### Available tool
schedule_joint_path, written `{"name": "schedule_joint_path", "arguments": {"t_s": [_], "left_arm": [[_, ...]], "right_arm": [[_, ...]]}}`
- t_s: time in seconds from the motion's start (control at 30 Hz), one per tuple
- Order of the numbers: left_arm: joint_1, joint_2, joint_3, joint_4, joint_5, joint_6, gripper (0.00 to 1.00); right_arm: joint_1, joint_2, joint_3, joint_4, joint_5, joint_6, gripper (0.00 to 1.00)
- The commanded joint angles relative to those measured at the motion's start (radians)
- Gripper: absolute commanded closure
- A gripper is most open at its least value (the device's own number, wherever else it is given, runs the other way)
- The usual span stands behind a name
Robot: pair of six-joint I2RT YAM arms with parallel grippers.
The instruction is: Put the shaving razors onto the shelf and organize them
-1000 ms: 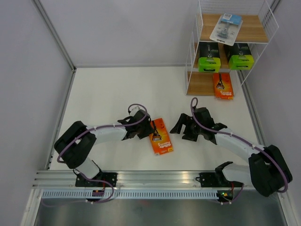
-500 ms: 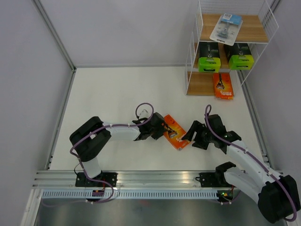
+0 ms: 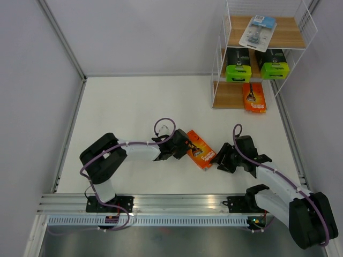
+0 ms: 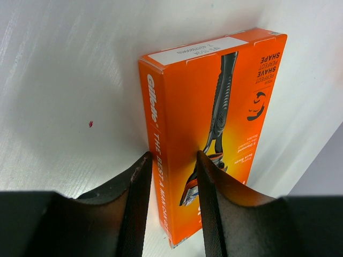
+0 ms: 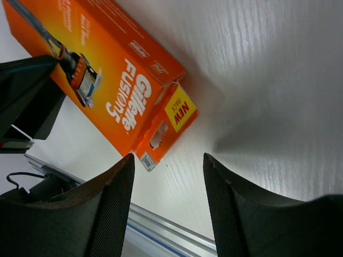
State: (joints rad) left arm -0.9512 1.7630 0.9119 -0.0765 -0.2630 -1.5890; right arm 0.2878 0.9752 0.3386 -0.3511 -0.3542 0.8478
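While your left jaws pinch one end of the orange razor pack (image 3: 201, 150) down by the worktop (image 3: 134, 107), its long axis runs from them toward your right jaws, which gape wide and empty just short of the far end.

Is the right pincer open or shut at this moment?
Open. In the right wrist view, the right pincer shows its fingers wide apart, with a clear gap between them facing the end of the orange pack.

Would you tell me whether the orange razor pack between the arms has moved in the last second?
Yes. The orange pack, held by the left gripper, has shifted right along the front rail and turned.
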Motion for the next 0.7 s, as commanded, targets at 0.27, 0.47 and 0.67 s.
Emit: {"name": "schedule_joint_path", "arguments": {"t_s": [0.27, 0.47, 0.67], "left_arm": [[-0.015, 0.016, 0.021, -0.052, -0.013, -0.015, 0.56], [-0.017, 0.021, 0.042, -0.052, -0.007, 0.003, 0.56], [-0.023, 0.049, 0.067, -0.043, 0.027, 0.032, 0.56]], "right_arm": [[-0.003, 0.010, -0.073, 0.228, 0.032, 0.037, 0.48], [-0.004, 0.040, -0.110, 0.328, 0.029, 0.066, 0.53], [-0.003, 0.054, -0.122, 0.434, 0.027, 0.118, 0.60]]}}
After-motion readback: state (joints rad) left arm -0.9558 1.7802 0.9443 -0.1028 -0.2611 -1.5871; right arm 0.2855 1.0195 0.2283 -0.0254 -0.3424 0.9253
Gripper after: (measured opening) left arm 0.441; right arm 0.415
